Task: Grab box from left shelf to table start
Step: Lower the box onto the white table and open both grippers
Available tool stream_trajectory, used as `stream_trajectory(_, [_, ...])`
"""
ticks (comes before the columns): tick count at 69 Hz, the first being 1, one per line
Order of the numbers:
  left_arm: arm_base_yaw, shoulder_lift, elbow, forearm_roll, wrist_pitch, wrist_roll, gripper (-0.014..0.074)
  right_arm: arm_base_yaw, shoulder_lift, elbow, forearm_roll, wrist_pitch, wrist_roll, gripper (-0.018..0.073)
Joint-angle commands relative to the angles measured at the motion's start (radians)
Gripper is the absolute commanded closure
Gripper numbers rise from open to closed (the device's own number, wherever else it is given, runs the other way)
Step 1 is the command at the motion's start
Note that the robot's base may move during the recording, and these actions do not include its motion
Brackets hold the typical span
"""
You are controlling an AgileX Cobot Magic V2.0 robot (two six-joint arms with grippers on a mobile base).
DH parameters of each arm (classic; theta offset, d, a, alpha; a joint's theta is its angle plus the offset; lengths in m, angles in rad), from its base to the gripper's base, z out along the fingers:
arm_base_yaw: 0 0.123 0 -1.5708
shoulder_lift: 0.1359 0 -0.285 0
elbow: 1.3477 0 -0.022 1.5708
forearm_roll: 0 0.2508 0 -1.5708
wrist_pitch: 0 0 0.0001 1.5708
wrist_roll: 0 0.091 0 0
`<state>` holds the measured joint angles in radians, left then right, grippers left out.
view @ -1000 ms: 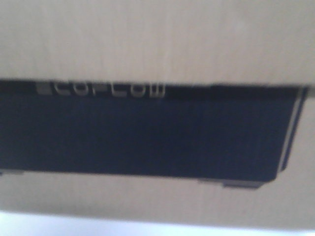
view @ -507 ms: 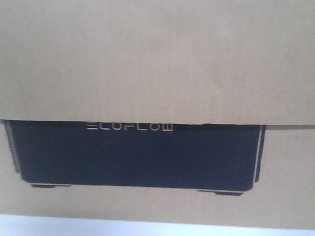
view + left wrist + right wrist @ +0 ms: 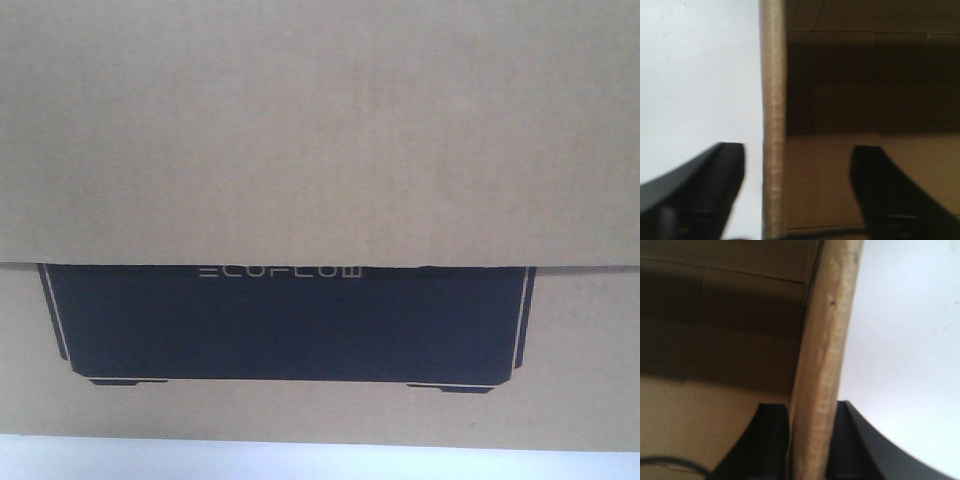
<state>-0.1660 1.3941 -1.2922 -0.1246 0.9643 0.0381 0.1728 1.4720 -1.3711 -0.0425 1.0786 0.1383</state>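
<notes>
In the front-facing view, the box (image 3: 320, 140) fills nearly the whole picture. Its plain brown upper panel overlaps the top edge of a black printed rectangle (image 3: 285, 325), which carries pale "ECOFLOW" lettering (image 3: 282, 271) and a thin pale outline. Below the box's lower edge runs a thin pale strip of the table (image 3: 320, 460); whether the box rests on it or hangs just above cannot be told.

In the left wrist view, the left gripper (image 3: 797, 187) straddles one upright cardboard wall of the box (image 3: 773, 125), seen edge-on. One dark finger lies on the outer side against a pale white background (image 3: 700, 75), the other inside the box's shadowed brown interior. Both fingers stand clear of the wall with visible gaps, so this gripper is released, not pinching the cardboard.

In the right wrist view, the right gripper (image 3: 807, 440) likewise brackets a wall edge (image 3: 827, 340), which leans slightly across the frame. Its two dark fingers (image 3: 771, 440) sit tight against the cardboard on either side, inside and outside, so this gripper is clenched on the box wall. The box interior lies to the left, pale background to the right.
</notes>
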Motion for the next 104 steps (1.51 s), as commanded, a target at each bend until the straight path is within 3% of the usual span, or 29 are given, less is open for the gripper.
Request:
stream_trajectory(1, [-0.005,-0.033,-0.032,-0.024,-0.025,-0.001,0.0076,-0.005,-0.029,-0.033,-0.012,-0.020,-0.008,0.0007])
stream_trajectory(5, [-0.005,-0.033,-0.032,-0.038,-0.025,-0.001,0.0076,-0.005,-0.029,-0.033,-0.015,-0.010,-0.008,-0.0091])
stream_trajectory(29, [-0.005,-0.048,-0.097,-0.038,0.016,-0.001,0.0077,-0.005,-0.090,-0.034,-0.033,0.000,-0.007,-0.0066])
stream_trajectory(45, [-0.005,-0.116,-0.212,-0.022,0.113,-0.001,0.0085,-0.005,-0.227,-0.034,-0.047,-0.024,-0.007,-0.0066])
stream_trajectory(52, [-0.005,-0.185,-0.222,-0.021,0.118,-0.001,0.0141,-0.005,-0.312,-0.034,-0.049,-0.038,-0.007,-0.0065])
stream_trajectory(67, [-0.005,-0.391,-0.170,-0.021,0.099,-0.001,0.0349,-0.005,-0.510,-0.006,-0.068,-0.082,-0.007,-0.0060])
stream_trajectory(77, [-0.005,-0.545,-0.041,-0.017,0.035,-0.001,0.0463,-0.005,-0.644,0.114,-0.103,-0.120,-0.007,0.0068])
stream_trajectory(92, [-0.005,-0.822,0.263,-0.009,-0.109,-0.001,0.0652,-0.005,-0.878,0.414,-0.116,-0.224,-0.007,0.0510])
stream_trajectory(96, [-0.005,-0.881,0.338,-0.009,-0.145,-0.001,0.0697,-0.005,-0.945,0.480,-0.114,-0.265,-0.007,0.0503])
stream_trajectory(104, [-0.005,-1.003,0.493,-0.009,-0.208,-0.001,0.0694,-0.005,-1.073,0.599,-0.114,-0.330,-0.007,0.0503])
